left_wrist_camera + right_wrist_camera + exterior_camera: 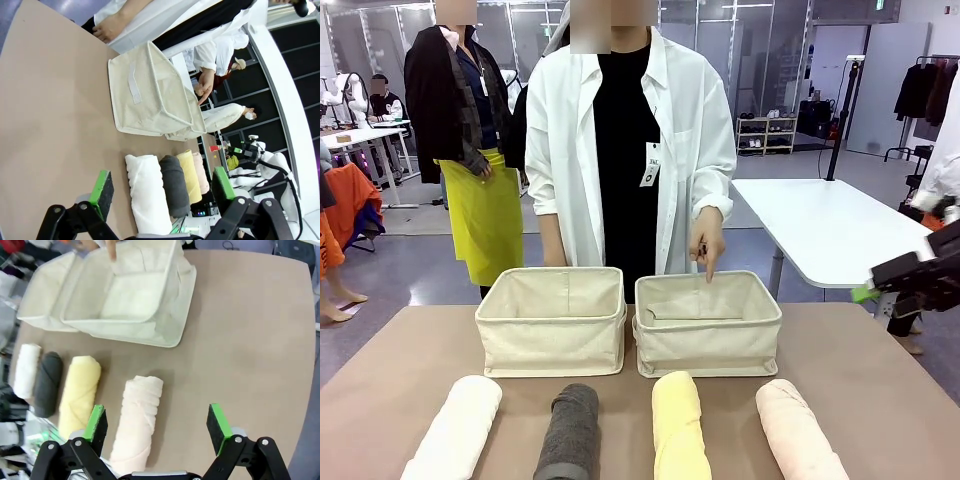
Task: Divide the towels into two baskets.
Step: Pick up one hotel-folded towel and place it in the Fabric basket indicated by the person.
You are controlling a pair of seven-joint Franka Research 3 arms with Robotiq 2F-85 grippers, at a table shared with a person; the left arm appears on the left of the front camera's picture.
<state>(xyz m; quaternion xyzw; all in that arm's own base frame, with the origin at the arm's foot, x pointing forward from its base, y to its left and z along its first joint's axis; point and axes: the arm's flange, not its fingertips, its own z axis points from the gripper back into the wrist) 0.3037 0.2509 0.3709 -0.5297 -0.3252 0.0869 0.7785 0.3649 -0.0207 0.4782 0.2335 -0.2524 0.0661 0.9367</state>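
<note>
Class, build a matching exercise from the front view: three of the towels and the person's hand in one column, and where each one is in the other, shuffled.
1. white towel
2. dark grey towel
3. pale pink towel
4. person's hand

A. robot's right end of the row
B. pointing down at the right basket
C. robot's left end of the row
D. between the white towel and the pale yellow towel

Pairs: 1-C, 2-D, 3-A, 4-B.

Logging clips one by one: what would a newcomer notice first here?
Along the table's near edge lie a white towel, grey towel, yellow towel and pink towel, all rolled. Behind them stand the left basket and right basket, a person's hand pointing into the right one. Left gripper and right gripper hover open above the table.
</note>
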